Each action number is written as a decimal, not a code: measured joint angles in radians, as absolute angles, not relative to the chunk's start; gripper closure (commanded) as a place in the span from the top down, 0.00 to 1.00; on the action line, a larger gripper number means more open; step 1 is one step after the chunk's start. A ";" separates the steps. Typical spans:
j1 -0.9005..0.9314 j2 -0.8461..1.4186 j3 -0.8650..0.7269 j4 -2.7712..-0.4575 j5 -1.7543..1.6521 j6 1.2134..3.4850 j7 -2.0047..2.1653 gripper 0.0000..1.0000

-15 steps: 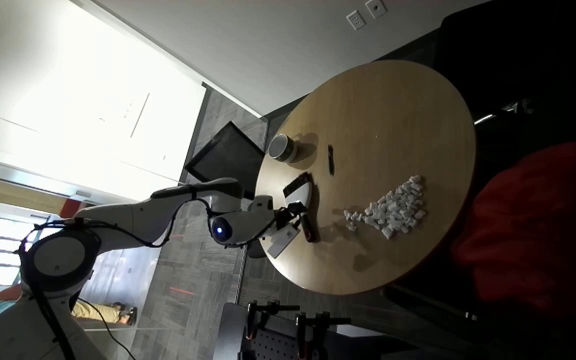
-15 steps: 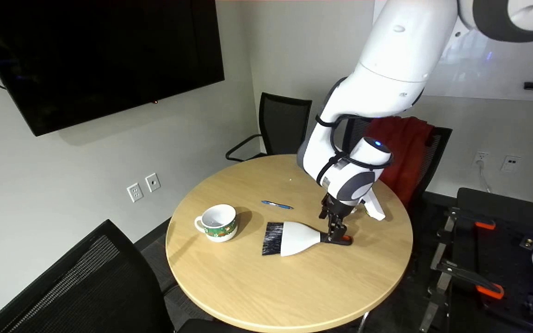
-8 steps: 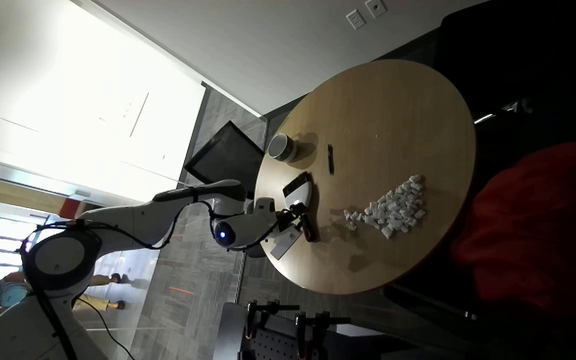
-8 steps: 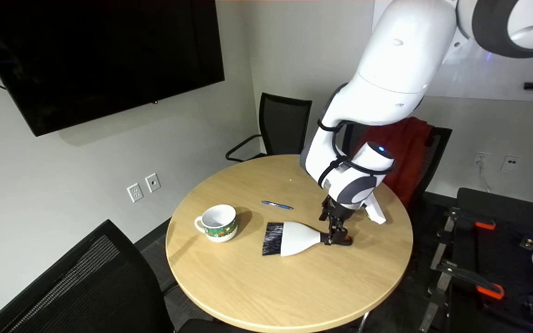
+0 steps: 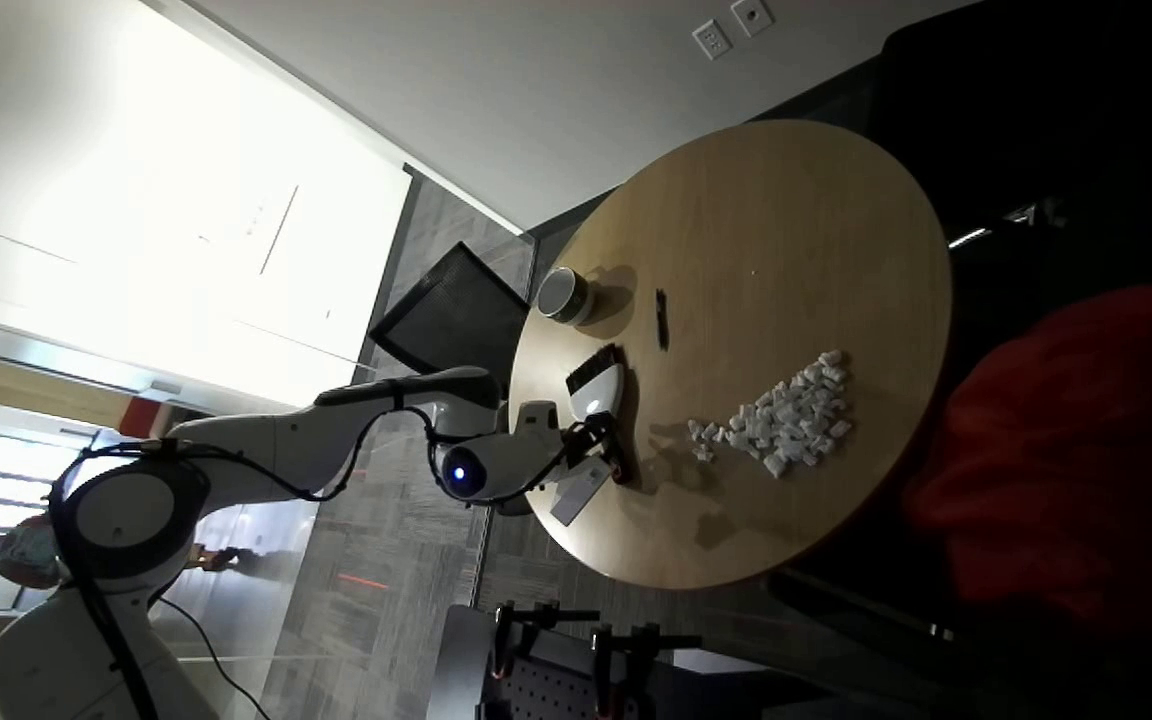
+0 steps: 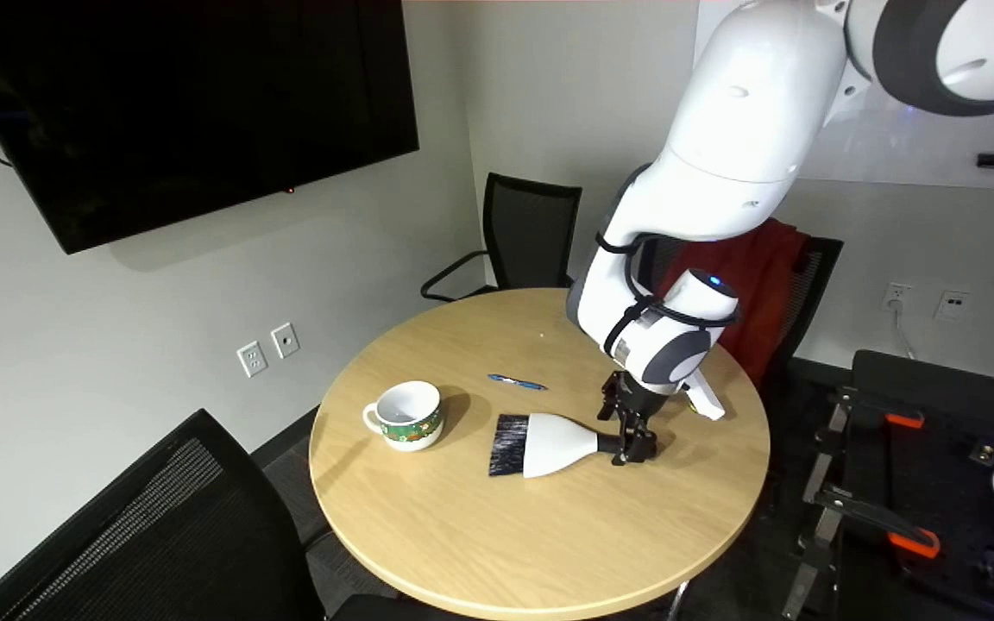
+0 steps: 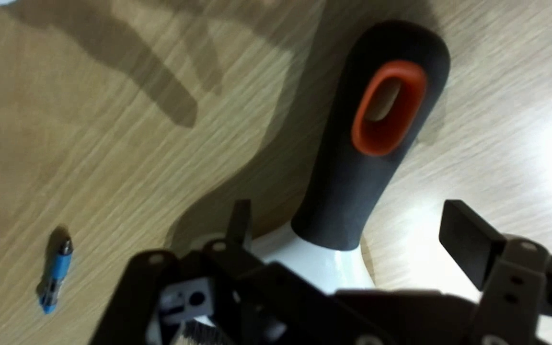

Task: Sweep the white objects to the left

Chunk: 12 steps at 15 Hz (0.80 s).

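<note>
The white objects lie as a loose cluster on the round table in an exterior view. The arm hides them in the other exterior view. A hand brush with a white body, black bristles and a black handle lies flat on the table; it also shows in an exterior view. In the wrist view its black handle with an orange-lined hole lies between my fingers. My gripper is open, one finger on each side of the brush and apart from the handle. In an exterior view the gripper is at the handle.
A cup with a green band stands near the bristle end; it also shows in an exterior view. A blue pen lies on the round table; it also shows in the wrist view. Chairs stand around.
My gripper has moved slightly down and along the handle toward its end. The brush, the white objects, the cup and the pen have not moved. A person in the background has moved.
</note>
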State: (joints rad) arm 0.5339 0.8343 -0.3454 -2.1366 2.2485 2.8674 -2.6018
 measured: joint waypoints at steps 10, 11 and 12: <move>0.492 0.847 -0.350 -2.176 2.367 2.683 -2.588 1.00; 0.473 0.847 -0.334 -2.176 2.383 2.683 -2.587 1.00; 0.455 0.848 -0.320 -2.176 2.393 2.683 -2.586 1.00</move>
State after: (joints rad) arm 0.4555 0.8481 -0.3198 -2.1758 2.3930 2.6827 -2.5864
